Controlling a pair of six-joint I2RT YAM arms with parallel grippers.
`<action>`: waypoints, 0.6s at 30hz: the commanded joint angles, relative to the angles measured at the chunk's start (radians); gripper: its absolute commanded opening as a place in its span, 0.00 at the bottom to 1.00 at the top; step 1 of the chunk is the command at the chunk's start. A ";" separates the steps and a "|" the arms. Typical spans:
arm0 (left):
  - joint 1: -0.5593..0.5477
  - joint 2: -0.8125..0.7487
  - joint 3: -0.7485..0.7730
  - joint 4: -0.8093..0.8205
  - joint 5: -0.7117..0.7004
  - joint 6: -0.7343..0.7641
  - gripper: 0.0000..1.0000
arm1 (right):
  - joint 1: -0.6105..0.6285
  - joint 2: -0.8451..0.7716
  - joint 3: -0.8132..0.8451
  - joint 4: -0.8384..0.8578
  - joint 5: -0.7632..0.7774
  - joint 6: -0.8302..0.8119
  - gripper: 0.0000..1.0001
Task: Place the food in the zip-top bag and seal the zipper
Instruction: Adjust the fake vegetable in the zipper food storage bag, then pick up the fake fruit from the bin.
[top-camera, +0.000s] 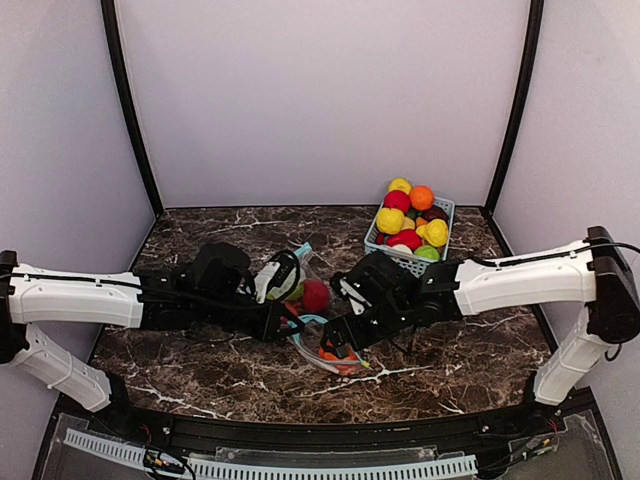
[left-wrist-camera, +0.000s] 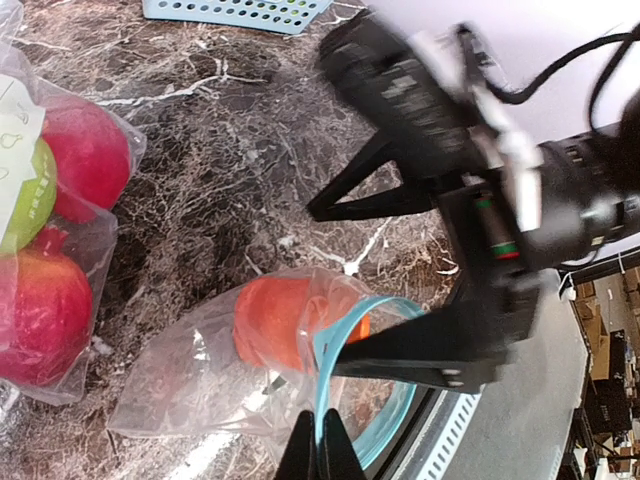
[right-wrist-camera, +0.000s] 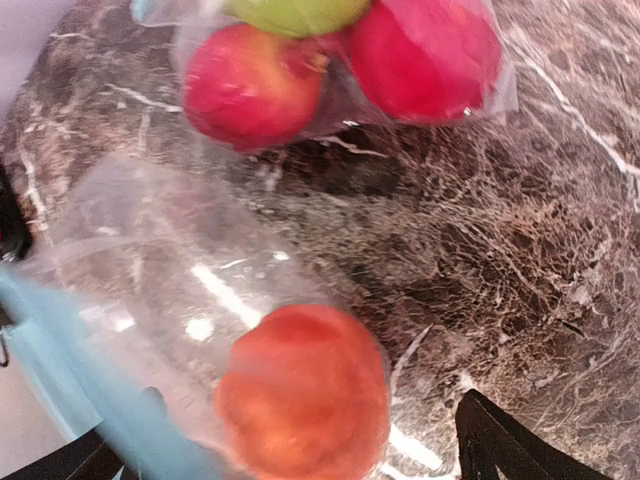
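Note:
A clear zip-top bag (left-wrist-camera: 185, 385) with a blue zipper rim (left-wrist-camera: 330, 335) lies on the marble table between the arms. An orange food fruit (left-wrist-camera: 272, 322) sits inside it, just behind the mouth. My left gripper (left-wrist-camera: 320, 445) is shut on the blue rim and holds the mouth up. My right gripper (right-wrist-camera: 310, 420) is wide open at the mouth, its fingers (right-wrist-camera: 500, 440) either side of the orange fruit (right-wrist-camera: 305, 390). One finger reaches through the rim. In the top view the two grippers (top-camera: 290, 325) (top-camera: 338, 345) meet over the bag (top-camera: 318, 350).
A second clear bag (top-camera: 308, 292) holding red and green fruits (right-wrist-camera: 340, 60) lies just behind the grippers. At the back right stands a light-blue slatted basket (top-camera: 408, 263) piled with several red, yellow, orange and green fruits. Grey walls enclose the table.

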 joint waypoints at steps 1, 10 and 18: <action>0.005 0.015 0.027 -0.050 -0.044 0.007 0.01 | 0.012 -0.160 0.035 -0.004 -0.130 -0.104 0.99; 0.006 0.028 0.040 -0.044 -0.085 0.011 0.01 | -0.041 -0.352 0.085 -0.204 -0.062 -0.150 0.99; 0.005 0.010 -0.001 0.019 -0.082 -0.008 0.01 | -0.315 -0.318 0.174 -0.344 0.129 -0.135 0.98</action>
